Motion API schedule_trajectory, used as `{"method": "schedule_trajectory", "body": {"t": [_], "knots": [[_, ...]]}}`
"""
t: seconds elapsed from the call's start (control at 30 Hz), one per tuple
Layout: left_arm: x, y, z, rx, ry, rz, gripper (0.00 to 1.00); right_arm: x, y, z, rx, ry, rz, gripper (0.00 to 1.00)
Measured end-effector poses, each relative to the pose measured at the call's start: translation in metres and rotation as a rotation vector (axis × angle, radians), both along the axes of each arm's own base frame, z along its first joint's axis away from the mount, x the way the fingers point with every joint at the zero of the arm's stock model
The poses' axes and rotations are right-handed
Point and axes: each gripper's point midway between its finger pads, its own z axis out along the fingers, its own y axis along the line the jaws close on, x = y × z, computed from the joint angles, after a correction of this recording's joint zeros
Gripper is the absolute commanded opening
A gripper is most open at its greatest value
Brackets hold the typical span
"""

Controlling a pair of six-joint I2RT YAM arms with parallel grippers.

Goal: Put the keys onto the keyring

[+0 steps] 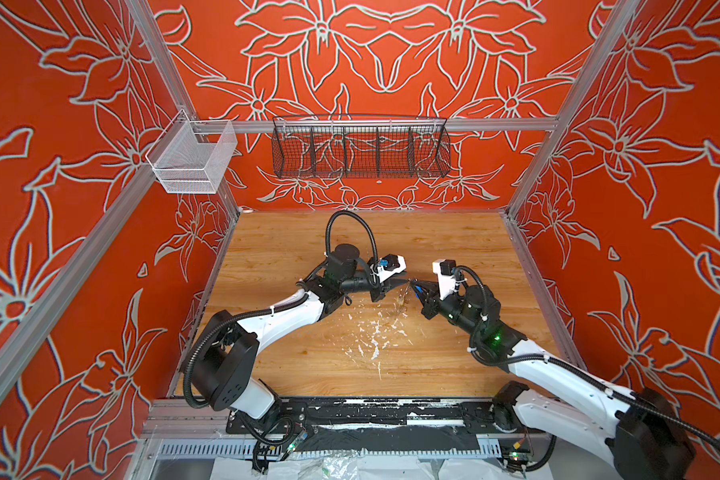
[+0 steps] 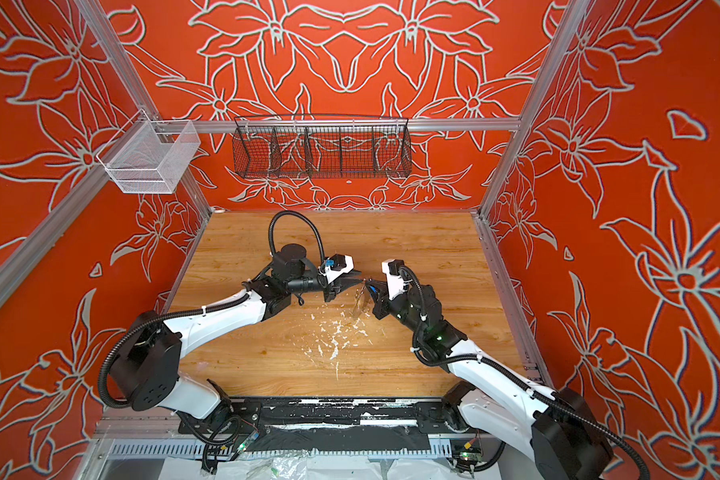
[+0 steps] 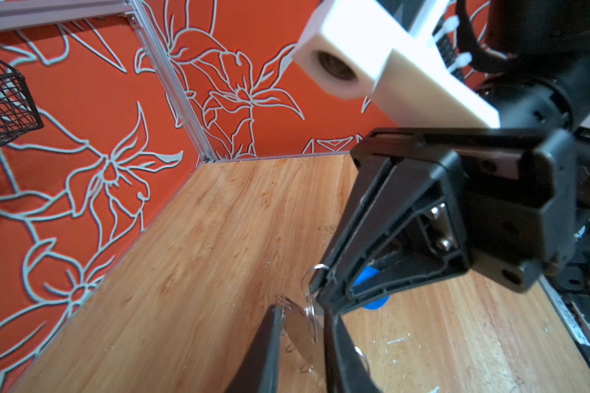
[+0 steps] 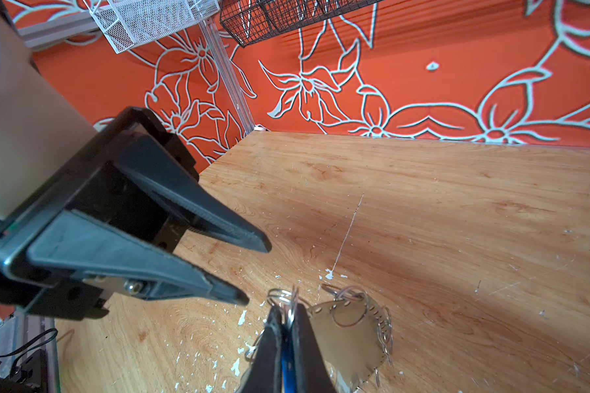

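Note:
My right gripper [image 4: 288, 311] is shut on the blue tag [image 4: 288, 360] of a key, whose small wire ring [image 4: 281, 296] sticks out past the fingertips. The keyring [image 4: 348, 337], a flat grey plate edged with wire loops, hangs just beside that tip above the table; in a top view the keyring [image 1: 402, 301] shows below where the two grippers meet. My left gripper [image 4: 254, 272] faces the right one tip to tip, its jaws apart and nothing between them. In the left wrist view the left gripper [image 3: 302, 311] frames the keyring [image 3: 298, 326], with the blue tag [image 3: 372, 304] behind.
The wooden table [image 1: 433, 241] carries white flecks [image 1: 375, 336] in front of the grippers. A white mesh basket [image 1: 192, 160] hangs on the left rail and a black wire basket [image 1: 360, 151] on the back rail. Patterned orange walls close three sides.

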Motion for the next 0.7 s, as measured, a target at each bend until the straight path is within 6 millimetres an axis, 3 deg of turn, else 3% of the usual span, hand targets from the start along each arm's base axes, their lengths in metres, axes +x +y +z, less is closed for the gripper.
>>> {"method": "schedule_trajectory", "body": {"t": [0.23, 0.5, 0.7], "knots": [[0.0047, -0.0032, -0.0077, 0.016, 0.024, 0.0, 0.25, 0.0005, 0.0017, 0.0012, 0.002, -0.001, 0.006, 0.0], [0.0068, -0.0048, -0.0075, 0.024, 0.037, 0.0, 0.1, 0.0009, 0.0032, -0.0013, 0.0, 0.005, 0.012, 0.0], [0.0064, -0.0044, -0.0089, 0.028, 0.039, -0.002, 0.17, 0.0005, 0.0039, -0.0018, 0.0, 0.007, 0.017, 0.0]]}}
